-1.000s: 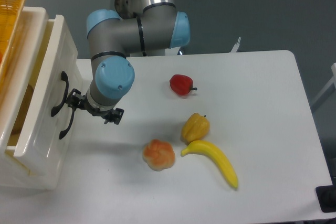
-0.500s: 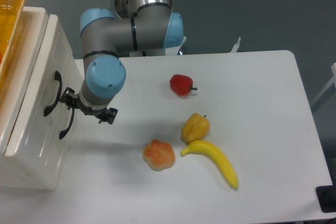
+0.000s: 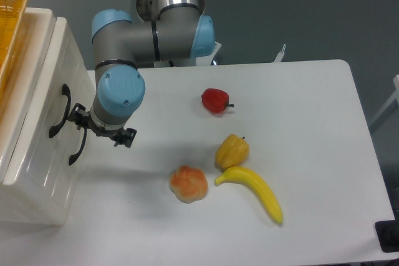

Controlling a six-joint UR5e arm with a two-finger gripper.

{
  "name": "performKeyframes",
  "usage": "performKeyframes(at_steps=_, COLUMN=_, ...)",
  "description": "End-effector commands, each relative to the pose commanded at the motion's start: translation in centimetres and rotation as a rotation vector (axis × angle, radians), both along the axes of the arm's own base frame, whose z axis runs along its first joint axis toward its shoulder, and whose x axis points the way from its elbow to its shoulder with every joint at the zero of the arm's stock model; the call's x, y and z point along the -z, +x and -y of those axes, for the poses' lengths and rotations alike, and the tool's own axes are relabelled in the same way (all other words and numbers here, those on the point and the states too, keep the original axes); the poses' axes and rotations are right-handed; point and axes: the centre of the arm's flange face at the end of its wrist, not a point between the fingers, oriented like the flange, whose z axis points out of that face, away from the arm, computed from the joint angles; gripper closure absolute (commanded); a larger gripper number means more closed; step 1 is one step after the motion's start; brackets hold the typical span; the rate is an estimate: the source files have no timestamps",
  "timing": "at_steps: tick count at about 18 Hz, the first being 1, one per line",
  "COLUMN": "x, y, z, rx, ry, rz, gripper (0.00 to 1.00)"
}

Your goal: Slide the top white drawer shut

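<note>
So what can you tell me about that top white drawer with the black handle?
The top white drawer is a glossy cream-white box that looks like plastic, the upper of two in a small cabinet at the table's left edge. It sits pushed in, its front about level with the front below. A curved black handle arches off its front. The robot's pincer is right at that handle; whether it touches cannot be told. A yellow wicker basket sits above.

Two peppers, one banana, one peach

claw against top white drawer, fruit well right
</note>
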Motion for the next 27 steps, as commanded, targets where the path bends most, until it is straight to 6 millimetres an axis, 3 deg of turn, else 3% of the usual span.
performKeyframes(at_steps=4, x=-1.3, y=-4.4, z=1.0, rx=-0.034, ry=0.015, rz=-0.044, gripper=0.0)
performKeyframes(at_steps=8, x=-2.5, y=-10.6, z=3.4, rx=0.037, ry=0.058, rz=-0.115, gripper=0.0)
performKeyframes(at_steps=11, x=-4.1, y=-15.9, z=6.5, rx=0.063, ry=0.03, rz=-0.221, gripper=0.0)
performKeyframes(at_steps=14, x=-5.9, y=-20.0, z=9.1, rx=0.016, ry=0.032, rz=-0.273, gripper=0.0)
performKeyframes(at_steps=16, x=-7.7, y=-22.8, z=12.0, rx=0.033, ry=0.028, rz=-0.325, gripper=0.0)
performKeyframes(at_steps=22, x=-12.6, y=-27.3, z=20.2, rx=0.237, ry=0.074, rz=-0.421, gripper=0.0)
performKeyframes(at_steps=26, x=-14.2, y=-29.3, z=24.8, rx=0.284, ry=0.018, rz=-0.469, gripper=0.0)
performKeyframes(at_steps=27, x=-14.8, y=-29.9, z=26.8, rx=0.282, ry=0.013, rz=-0.475, gripper=0.0)
